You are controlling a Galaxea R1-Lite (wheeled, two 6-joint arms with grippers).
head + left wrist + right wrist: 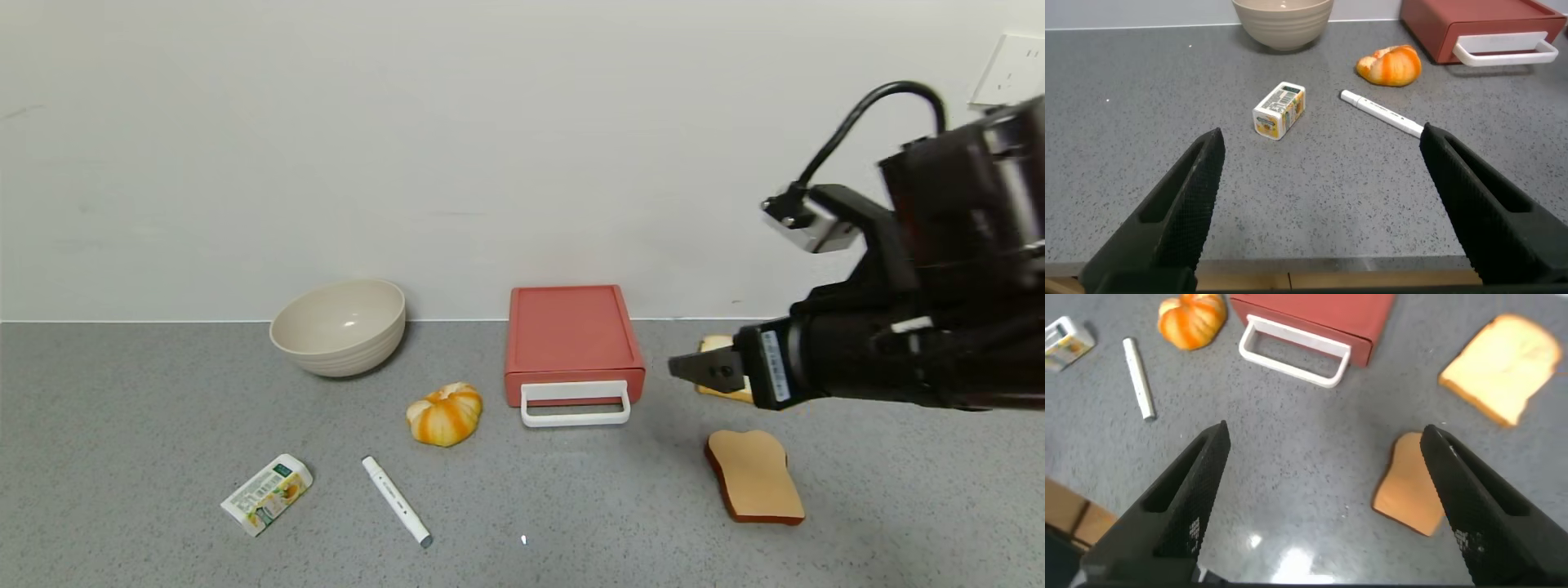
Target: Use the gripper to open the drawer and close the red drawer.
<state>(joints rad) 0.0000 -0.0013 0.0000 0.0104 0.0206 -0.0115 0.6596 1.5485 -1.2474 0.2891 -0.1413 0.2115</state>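
**Right gripper nears a shut red drawer**

Nearest the robot, low over the front of the grey desk (122, 457), hangs the left gripper (1323, 204), unseen from the head camera, its jaws spread wide and holding nothing. It looks parked.

On the desk, at about 7 o'clock from the centre, lie a small yellow-and-white carton (267, 494) and a white marker pen (397, 501). At 4 o'clock lies a brown bread slice (755, 476).

Farther back, at mid-depth, sits a small orange-and-white pumpkin (445, 413). At 3 o'clock from it the right gripper (694, 367) hangs above the desk, reaching in from the right edge, its jaws released and empty. A paler bread slice (718, 343) lies partly hidden behind it.

Farther still, near the wall, the drawer (571, 339) sits closed, its white loop handle (575, 404) facing the robot. The right gripper is just beside the drawer, at its 3 o'clock, not touching it. A cream bowl (340, 325) stands at the drawer's 9 o'clock.

The step in hand appears to be the approach, with opening not yet begun. The next move likely calls for lowering the right gripper toward 8 o'clock, getting a finger inside the loop, then pulling straight toward the robot.
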